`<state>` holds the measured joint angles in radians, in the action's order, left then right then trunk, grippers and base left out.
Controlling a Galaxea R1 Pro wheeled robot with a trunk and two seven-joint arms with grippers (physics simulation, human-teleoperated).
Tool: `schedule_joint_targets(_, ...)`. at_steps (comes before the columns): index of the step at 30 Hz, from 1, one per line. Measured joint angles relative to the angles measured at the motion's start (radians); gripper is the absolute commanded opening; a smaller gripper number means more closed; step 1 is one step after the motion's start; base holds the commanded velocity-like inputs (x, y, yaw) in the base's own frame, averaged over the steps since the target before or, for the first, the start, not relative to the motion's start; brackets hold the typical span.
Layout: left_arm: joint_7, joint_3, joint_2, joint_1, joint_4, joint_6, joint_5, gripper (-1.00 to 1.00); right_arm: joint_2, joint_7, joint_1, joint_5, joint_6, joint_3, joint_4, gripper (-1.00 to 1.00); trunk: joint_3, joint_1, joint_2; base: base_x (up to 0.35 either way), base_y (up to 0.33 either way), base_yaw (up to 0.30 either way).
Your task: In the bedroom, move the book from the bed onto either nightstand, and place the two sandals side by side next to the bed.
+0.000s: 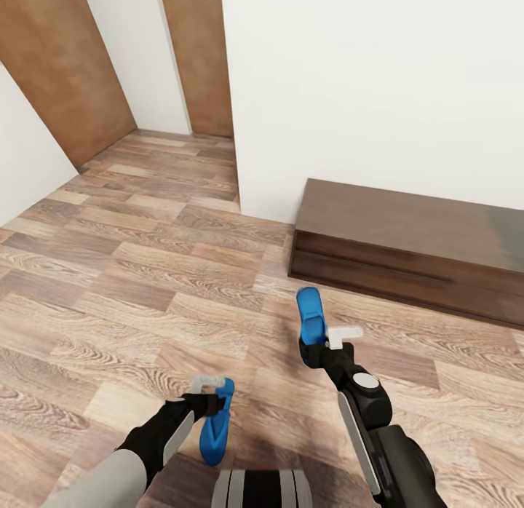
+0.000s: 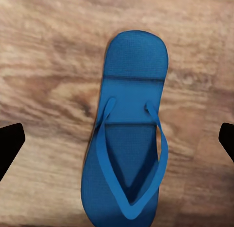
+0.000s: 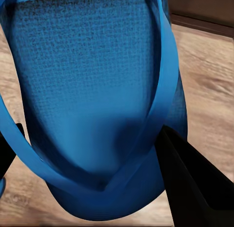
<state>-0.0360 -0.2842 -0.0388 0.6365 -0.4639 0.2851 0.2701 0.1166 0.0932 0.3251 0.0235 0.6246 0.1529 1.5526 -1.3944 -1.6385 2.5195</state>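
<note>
1. Your right gripper (image 1: 325,342) is clamped on one blue sandal (image 1: 311,317), held above the floor near the long dark bench (image 1: 407,249).
2. Your left gripper (image 1: 211,393) has its fingers spread wide; they don't bear on the other sandal (image 1: 216,424).
3. You hold only one: pick up the other, find the bed, then set both down side by side.

The long dark bench (image 1: 415,249) runs off the right edge; the left tan door (image 1: 62,64) is cropped at the top.

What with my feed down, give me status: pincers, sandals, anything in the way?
Right pincer shut on one sandal. Left pincer open, over other sandal. Low bench ahead right, by the wall.
</note>
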Motion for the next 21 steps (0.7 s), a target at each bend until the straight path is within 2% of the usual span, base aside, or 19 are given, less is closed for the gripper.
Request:
schedule_joint_targets(2, 0.0, 0.0, 0.0, 0.0, 0.001, -0.011, -0.001, 1.0, 0.0, 0.0, 0.0, 0.0, 0.0, 0.0, 0.001, -1.0, -0.008, -0.001, 0.0, 0.0, 0.0, 0.0)
schedule_joint_targets(8, 0.001, 0.0, 0.0, 0.0, -0.001, -0.028, -0.001, 1.0, 0.0, 0.0, 0.0, 0.0, 0.001, 0.0, 0.001, -1.0, -0.008, -0.001, 0.001, 0.0, 0.0, 0.0)
schedule_joint_targets(19, 0.001, 0.0, 0.0, 0.0, 0.0, -0.034, -0.001, 1.0, 0.0, 0.0, 0.0, 0.0, 0.001, 0.0, 0.0, -1.0, -0.05, -0.006, 0.003, 0.0, 0.0, 0.0)
schedule_joint_targets(21, 0.001, 0.0, 0.0, 0.0, 0.0, -0.034, -0.002, 1.0, 0.0, 0.0, 0.0, 0.0, 0.001, 0.0, 0.0, -1.0, -0.05, -0.006, 0.003, 0.0, 0.0, 0.0)
